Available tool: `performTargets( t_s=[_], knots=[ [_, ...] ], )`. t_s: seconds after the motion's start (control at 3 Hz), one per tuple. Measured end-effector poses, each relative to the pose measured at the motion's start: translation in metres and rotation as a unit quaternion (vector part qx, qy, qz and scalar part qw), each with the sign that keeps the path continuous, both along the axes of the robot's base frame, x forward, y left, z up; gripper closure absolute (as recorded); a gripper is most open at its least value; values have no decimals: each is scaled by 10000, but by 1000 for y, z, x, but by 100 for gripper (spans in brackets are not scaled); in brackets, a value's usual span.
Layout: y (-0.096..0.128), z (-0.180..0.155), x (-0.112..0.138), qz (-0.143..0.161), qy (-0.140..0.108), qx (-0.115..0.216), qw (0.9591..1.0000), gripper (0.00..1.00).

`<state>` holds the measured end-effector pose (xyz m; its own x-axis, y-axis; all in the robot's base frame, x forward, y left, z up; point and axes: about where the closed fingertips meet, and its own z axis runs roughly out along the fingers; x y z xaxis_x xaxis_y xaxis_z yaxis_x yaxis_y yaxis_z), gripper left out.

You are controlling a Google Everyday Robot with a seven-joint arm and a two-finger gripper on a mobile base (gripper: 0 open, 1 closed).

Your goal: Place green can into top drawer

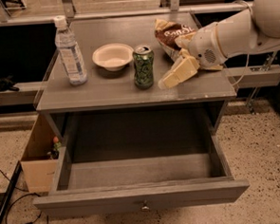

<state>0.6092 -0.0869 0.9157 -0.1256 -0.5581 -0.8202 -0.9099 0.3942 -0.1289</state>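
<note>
The can stands near the front edge of the counter, about midway along it. My claw hangs just right of it, not touching; it is spread fully open. I should approach level, centred on the can's middle, and grip firmly before lifting towards the open drawer.

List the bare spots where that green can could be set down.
The top drawer floor is wholly bare. On the table, a free strip runs along the front edge, before the water bottle, bowl and green can. Crowded: around the gripper, close beside the can and in front of the chip bag.
</note>
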Motion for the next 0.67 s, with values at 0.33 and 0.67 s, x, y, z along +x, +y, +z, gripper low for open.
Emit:
performTargets(
  t_s=[0.33,0.67],
  knots=[
    [16,-12,10,-88,-127,148,9998,0],
    [27,-24,24,-137,-203,162,9996,0]
  ],
)
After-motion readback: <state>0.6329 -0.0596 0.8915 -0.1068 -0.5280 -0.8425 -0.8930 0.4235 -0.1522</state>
